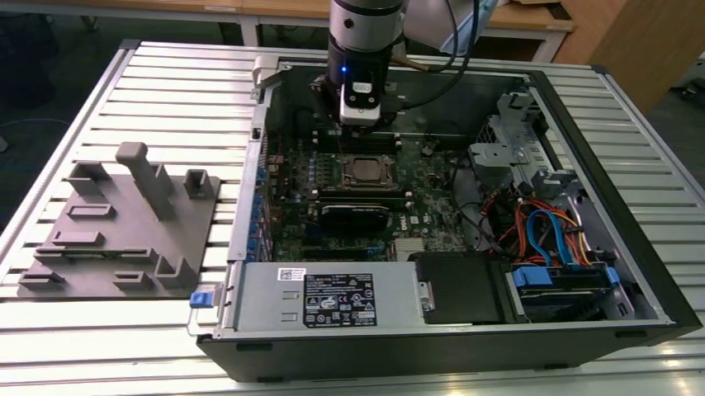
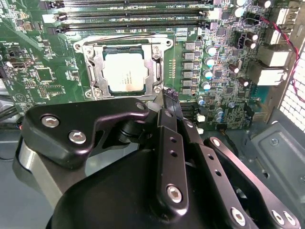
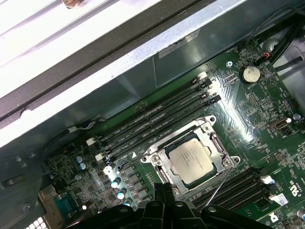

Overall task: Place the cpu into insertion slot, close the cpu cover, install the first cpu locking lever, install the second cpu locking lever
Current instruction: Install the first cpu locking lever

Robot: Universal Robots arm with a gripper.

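Note:
The cpu [image 2: 124,71] lies flat in the insertion slot [image 2: 91,71], its pale metal top showing through the window of the cpu cover [image 2: 157,71], which lies down over it. In the first wrist view the cpu [image 3: 190,158] sits inside the cover frame [image 3: 212,139], and a thin lever rod [image 3: 220,183] slants away from one corner of the socket. Another thin rod [image 2: 124,38] runs along the socket's side nearest the memory slots. My gripper [image 2: 169,94] hovers just off a socket corner, fingers pressed together with nothing between them. In the exterior view the gripper [image 1: 361,125] hangs above the socket [image 1: 364,172].
The open computer case [image 1: 617,272] lies on a slatted metal table [image 1: 165,91]. Long black memory slots [image 3: 157,119] flank the socket. A black card [image 1: 352,216], cables [image 1: 540,231] and a drive cage [image 1: 507,148] crowd the case. A grey fixture [image 1: 121,223] stands at the exterior view's left.

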